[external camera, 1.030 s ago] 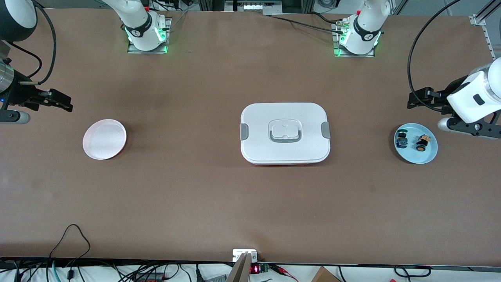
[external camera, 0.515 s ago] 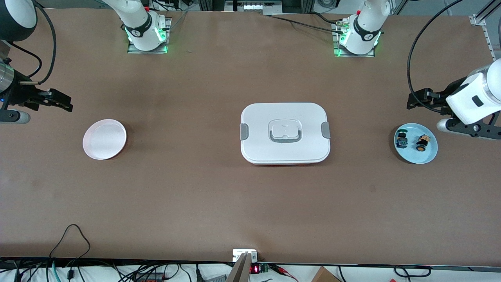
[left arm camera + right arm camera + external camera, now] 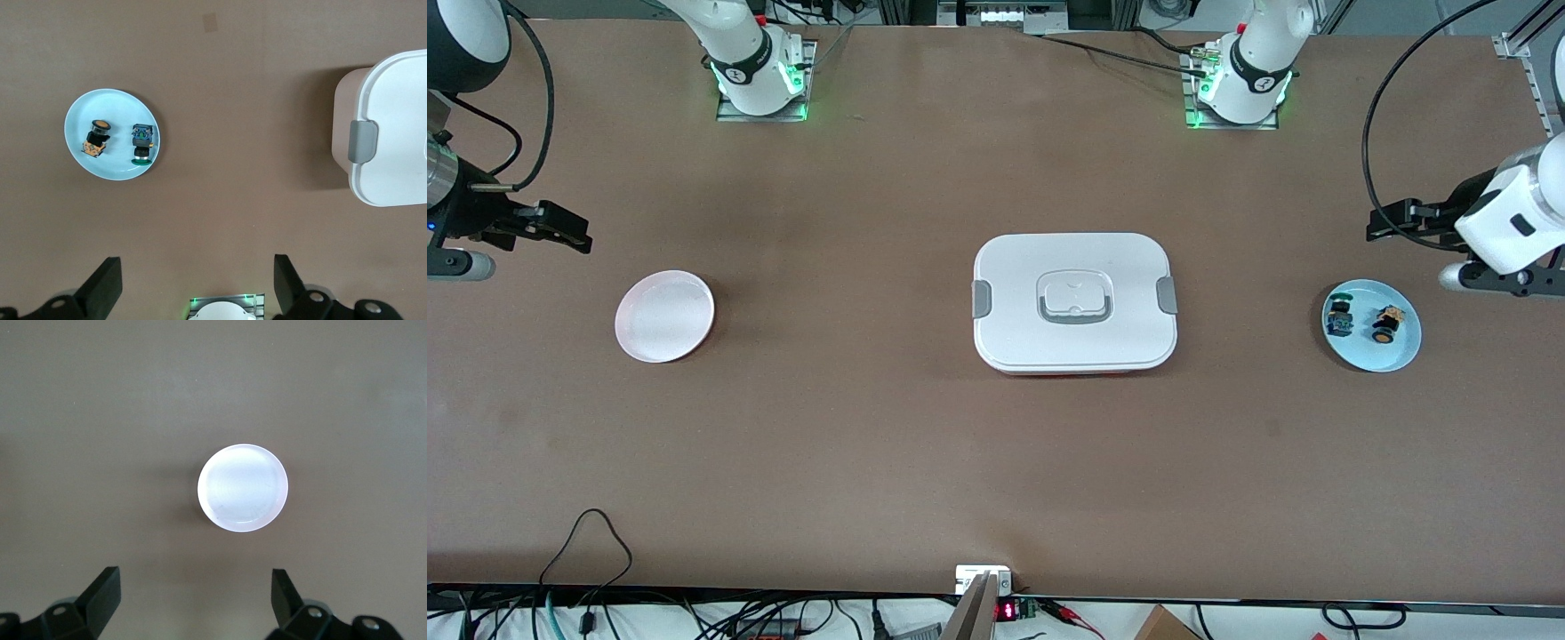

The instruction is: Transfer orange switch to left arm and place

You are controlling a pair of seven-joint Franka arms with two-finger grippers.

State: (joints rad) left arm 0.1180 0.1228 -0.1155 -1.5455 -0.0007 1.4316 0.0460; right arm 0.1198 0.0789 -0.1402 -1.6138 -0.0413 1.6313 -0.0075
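**Orange switch waits on the blue plate, both pincers empty**

The orange switch [image 3: 1385, 324] is tiny, black-bodied with a round orange cap. It lies on the blue plate [image 3: 1371, 356] beside a blue-and-green component [image 3: 1337, 318], toward the left arm's end of the counter [image 3: 996, 462]. It looks light, rigid and liable to roll; pinching across the squarer body seems safest. The left pincer [image 3: 195, 283] hangs spread wide near the plate. The right pincer [image 3: 193, 597], also spread, waits over the pink plate [image 3: 664, 316]. The box [image 3: 1074, 302] sits between the plates.
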